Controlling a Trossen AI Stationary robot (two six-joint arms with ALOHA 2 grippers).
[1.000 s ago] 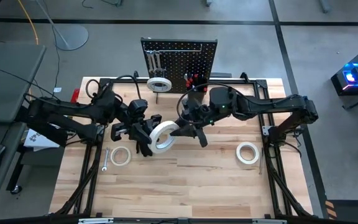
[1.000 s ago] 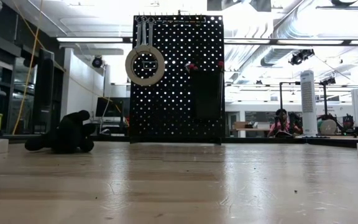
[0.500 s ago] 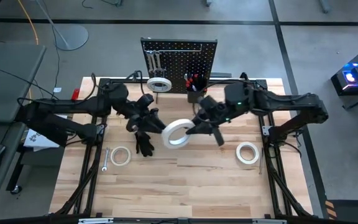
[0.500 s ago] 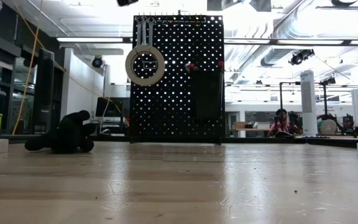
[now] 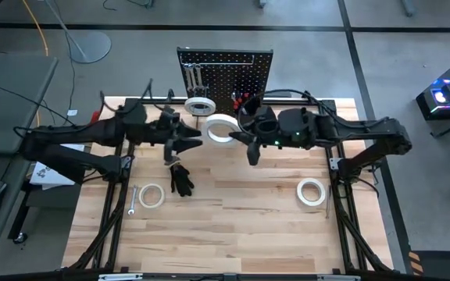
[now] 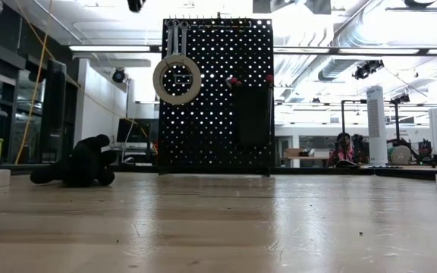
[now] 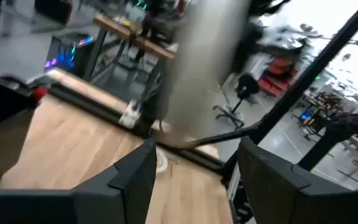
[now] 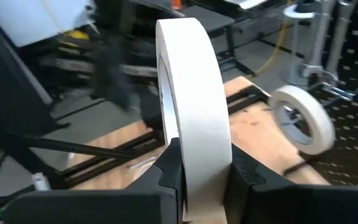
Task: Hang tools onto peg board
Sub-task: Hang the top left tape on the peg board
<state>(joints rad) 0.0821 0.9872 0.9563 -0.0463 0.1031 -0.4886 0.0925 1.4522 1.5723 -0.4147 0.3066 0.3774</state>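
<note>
Your right gripper [image 8: 201,177] pinches a white tape roll [image 5: 220,129] upright by its rim, held just in front of the peg board [image 5: 225,78] at the table's far edge. One roll [image 6: 177,80] already hangs there, beside the wrenches [image 6: 174,34]. Your left gripper [image 7: 194,180] hovers nearby, fingers spread and empty. The near half of the table [image 5: 233,226] lies open. No writing is readable. Only the high view fully shows the two rolls [image 5: 151,196] [image 5: 312,192] flat on the wood.
</note>
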